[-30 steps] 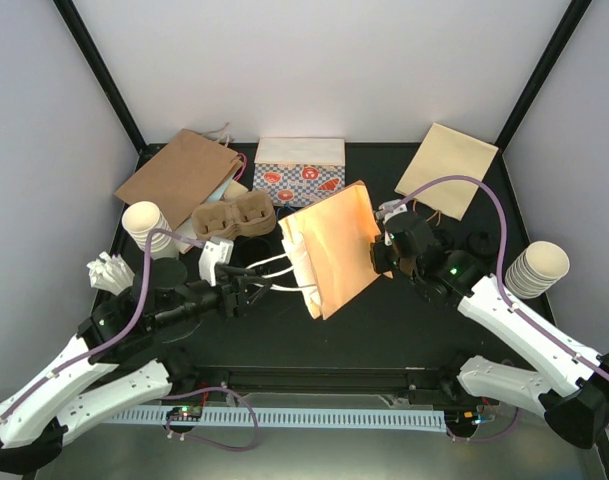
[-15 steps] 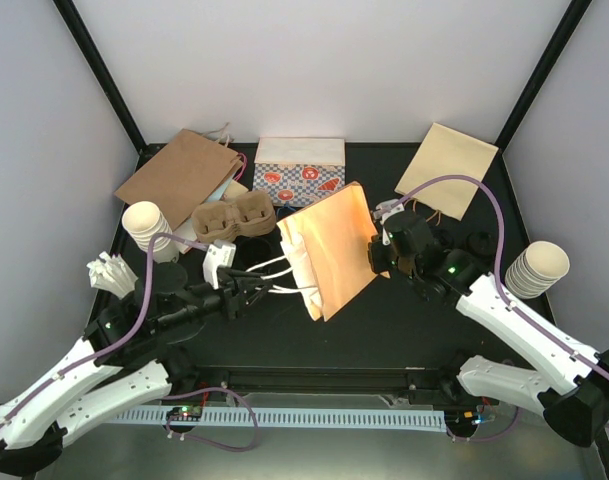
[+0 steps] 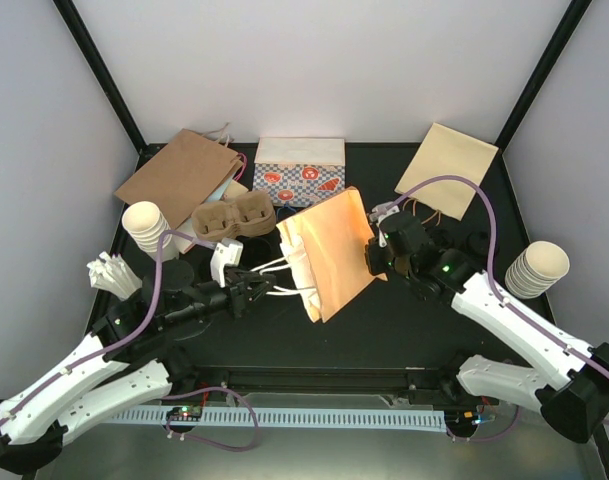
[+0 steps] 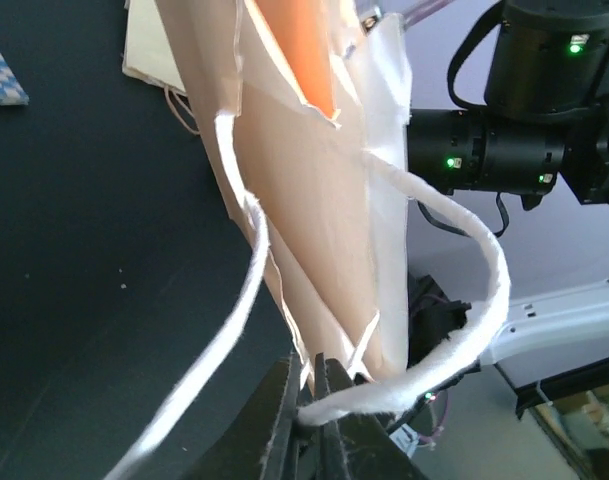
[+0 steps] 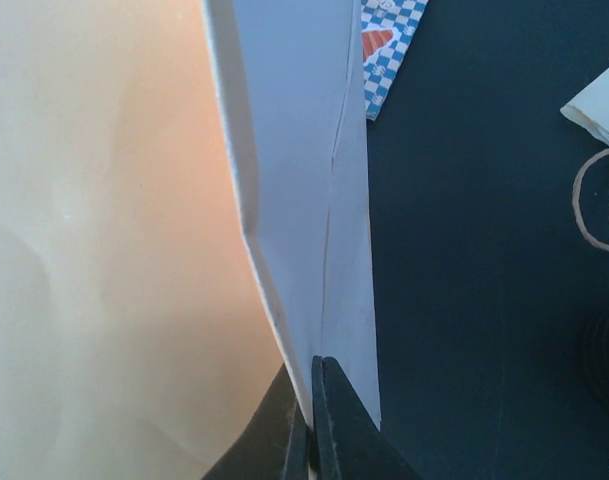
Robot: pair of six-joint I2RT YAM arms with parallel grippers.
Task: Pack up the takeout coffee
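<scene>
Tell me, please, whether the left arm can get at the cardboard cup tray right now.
Probably not yet: the left gripper is shut on the bag handle. The tray lies close by, uncovered, so letting go should free the way.

Two small black round cups on tabletop, well apart: left cup, right cup; both dim against dark surface.

The top camera looks down from above and behind the arm bases over the whole table, while the wrist cameras look close-up past the left gripper and right gripper at the paper bag, which all three views share.
</scene>
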